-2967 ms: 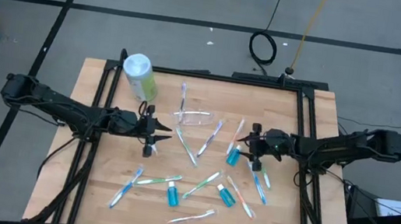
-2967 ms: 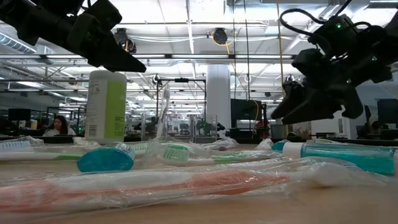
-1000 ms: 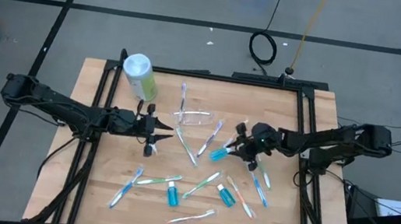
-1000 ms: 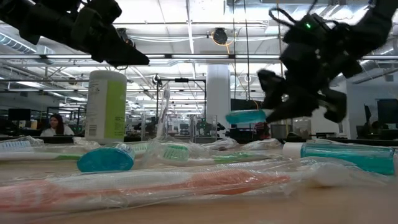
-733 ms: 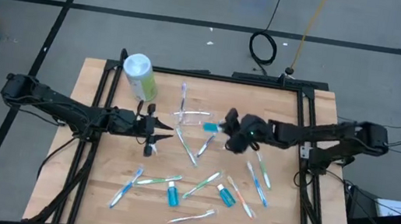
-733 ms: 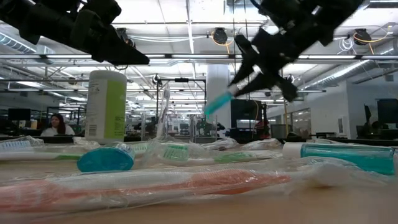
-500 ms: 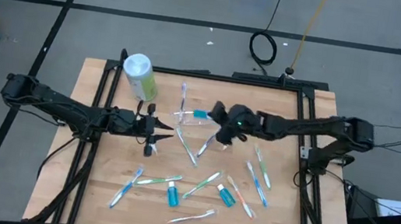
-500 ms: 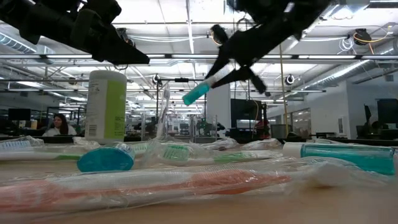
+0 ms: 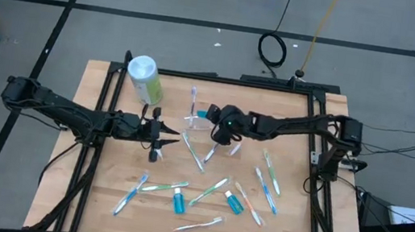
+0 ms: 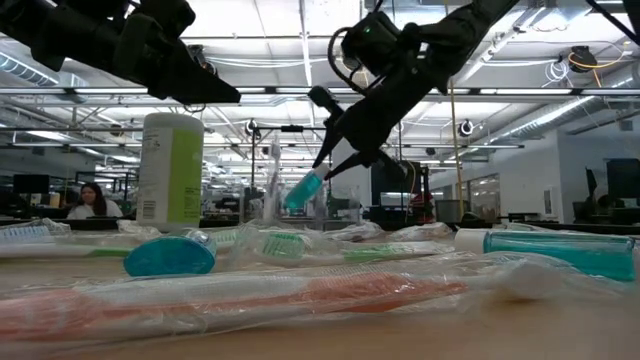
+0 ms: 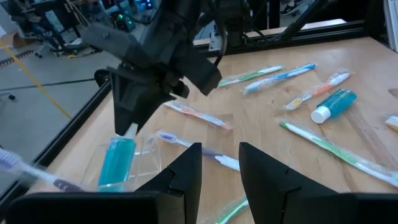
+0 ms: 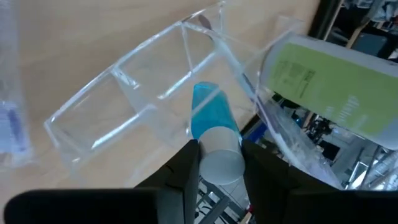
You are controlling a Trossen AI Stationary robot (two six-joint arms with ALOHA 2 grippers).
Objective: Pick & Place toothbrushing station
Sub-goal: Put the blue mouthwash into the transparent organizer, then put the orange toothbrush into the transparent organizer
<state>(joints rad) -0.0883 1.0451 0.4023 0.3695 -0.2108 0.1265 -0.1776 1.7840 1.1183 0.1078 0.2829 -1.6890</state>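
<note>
Tally by kind
One clear plastic holder (image 9: 193, 120), one green white-lidded canister (image 9: 145, 80), three blue white-capped tubes (image 9: 177, 202), and roughly ten thin wrapped toothbrushes (image 9: 196, 153); overlaps leave that last number uncertain.

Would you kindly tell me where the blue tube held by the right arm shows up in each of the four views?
High view: the blue tube is at the right claw, over the clear holder.
Low view: centre, hanging tilted.
Left wrist view: left side, above the holder.
Right wrist view: between the fingers.
Shared landmark: the green canister, except in the left wrist view.
</note>
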